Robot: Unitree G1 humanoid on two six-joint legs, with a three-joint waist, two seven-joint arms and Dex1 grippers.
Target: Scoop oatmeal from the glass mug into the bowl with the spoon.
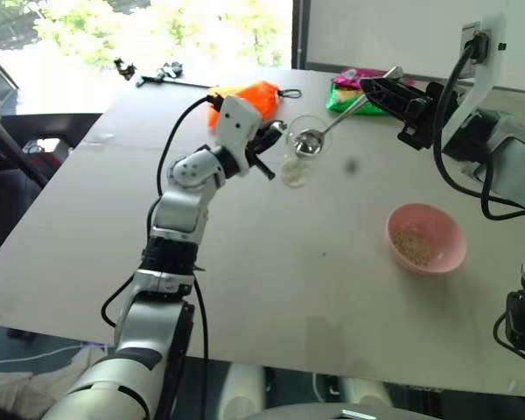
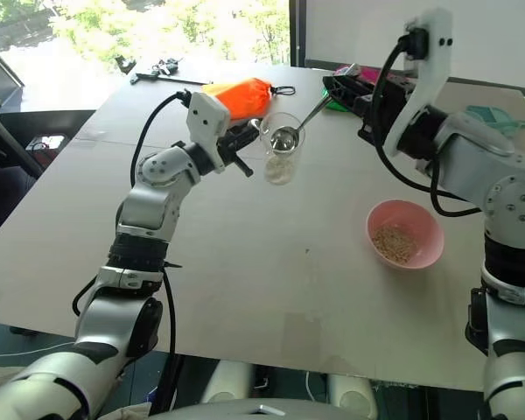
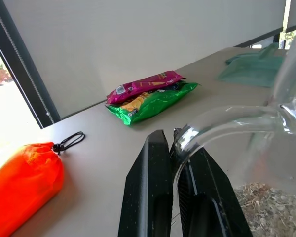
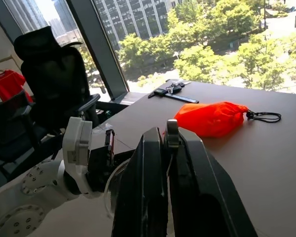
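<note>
Glass mug [image 1: 299, 149] (rigid, slick, breakable, light) is lifted off the surface well up-left of the bowl [image 1: 426, 236], left gripper [image 3: 176, 148] clamped on its handle, right gripper [image 1: 376, 90] clamped on the thin stiff spoon [image 1: 319, 136] handle's end, scoop at the rim.

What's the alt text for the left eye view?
The left hand holds the glass mug tilted above the table, while the right hand holds the spoon with its bowl at the mug's mouth. The pink bowl, holding some oatmeal, sits to the right.
</note>
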